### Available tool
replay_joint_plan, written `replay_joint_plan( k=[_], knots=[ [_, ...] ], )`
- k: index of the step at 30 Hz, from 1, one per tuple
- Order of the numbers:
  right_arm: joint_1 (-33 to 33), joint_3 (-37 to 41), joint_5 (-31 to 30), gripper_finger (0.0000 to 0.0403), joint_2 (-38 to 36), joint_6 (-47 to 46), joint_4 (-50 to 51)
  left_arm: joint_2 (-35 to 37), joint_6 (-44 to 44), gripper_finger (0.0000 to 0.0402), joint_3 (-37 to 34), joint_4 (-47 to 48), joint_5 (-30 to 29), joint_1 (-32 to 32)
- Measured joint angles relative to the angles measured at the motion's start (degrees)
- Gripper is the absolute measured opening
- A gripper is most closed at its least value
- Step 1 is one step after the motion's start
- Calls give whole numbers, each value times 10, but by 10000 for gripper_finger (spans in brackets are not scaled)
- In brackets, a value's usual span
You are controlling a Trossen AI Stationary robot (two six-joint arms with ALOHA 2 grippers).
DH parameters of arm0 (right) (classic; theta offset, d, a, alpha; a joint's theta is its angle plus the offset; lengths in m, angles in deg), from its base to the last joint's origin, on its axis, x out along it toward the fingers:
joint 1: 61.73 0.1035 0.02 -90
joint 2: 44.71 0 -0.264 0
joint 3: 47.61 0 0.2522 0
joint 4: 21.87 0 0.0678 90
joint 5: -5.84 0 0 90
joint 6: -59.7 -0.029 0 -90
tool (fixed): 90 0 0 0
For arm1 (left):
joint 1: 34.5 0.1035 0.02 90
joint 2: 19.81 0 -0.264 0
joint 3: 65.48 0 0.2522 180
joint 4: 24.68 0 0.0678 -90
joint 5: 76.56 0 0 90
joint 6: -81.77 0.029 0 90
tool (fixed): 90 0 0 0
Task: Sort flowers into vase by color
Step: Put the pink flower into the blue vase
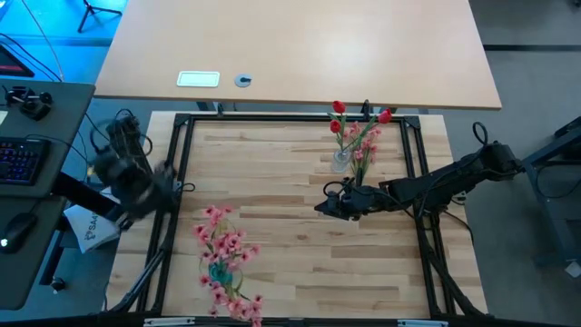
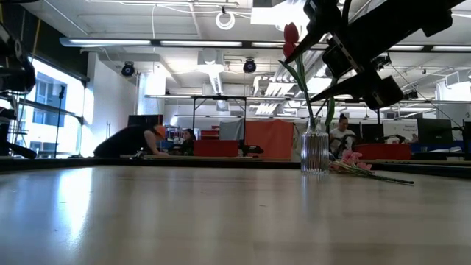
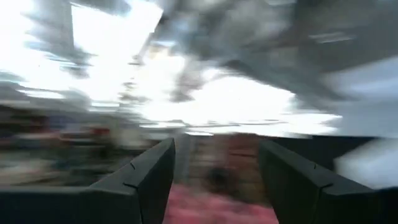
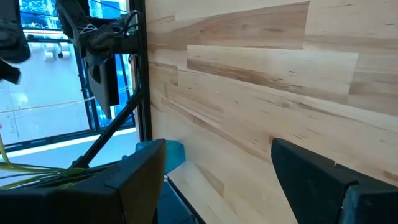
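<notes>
The glass vase (image 1: 341, 162) stands upright near the far edge of the tabletop (image 1: 290, 218), and it serves here as the landmark. It holds the red-bud flowers (image 1: 339, 111) on long green stems, so the red group appears already gathered where it belongs. A few pink sprays (image 1: 363, 145) lie flat on the wood just beside the vase, touching or nearly touching its base; whether they are meant to stay there cannot be told. Well apart from the vase, toward the near left corner, a teal vase (image 1: 219, 271) carries a large cluster of pink blossoms (image 1: 222, 243), which suggests the pink group is collected there to keep the colours separate.

The right gripper (image 1: 329, 205) hangs above the bare wood just on the near side of the glass vase, jaws spread wide and holding nothing; from the right wrist view only planks lie between them. It is probably placed there to reach the loose pink sprays next.

The left gripper (image 1: 162, 182) is off the tabletop's left edge, far from the glass vase, blurred as if swinging. Its jaws are released and empty, likely parked clear of the other arm's work
</notes>
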Motion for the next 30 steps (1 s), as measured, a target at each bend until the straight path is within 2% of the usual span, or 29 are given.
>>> replay_joint_plan(
  k=[3,4,5,6,10,13,15,19,22,26,30],
  knots=[
    [0,0,-2,284,0,0,0,18,96,209,33,-4,-193,4],
    [0,0,-2,284,0,0,0,21,126,207,42,-6,-240,10],
    [0,0,-3,284,0,0,-3,23,153,205,50,-8,-258,18],
    [0,0,-5,284,0,0,-5,24,170,204,55,-12,-250,27],
    [0,0,-26,284,0,13,-29,24,156,197,69,-41,-129,70],
    [0,0,-33,284,0,28,-52,14,98,186,69,-12,-114,99],
    [0,0,-33,284,0,36,-60,2,26,178,68,38,-98,116],
    [0,0,-33,284,0,36,-67,-43,-106,163,68,86,-21,165],
    [0,0,-38,284,0,36,-74,-65,-120,156,67,68,9,208],
    [0,0,-53,284,0,31,-79,-61,-119,152,68,19,51,280],
    [0,0,-53,284,0,37,-80,-65,-193,151,68,37,138,372]
  ],
)
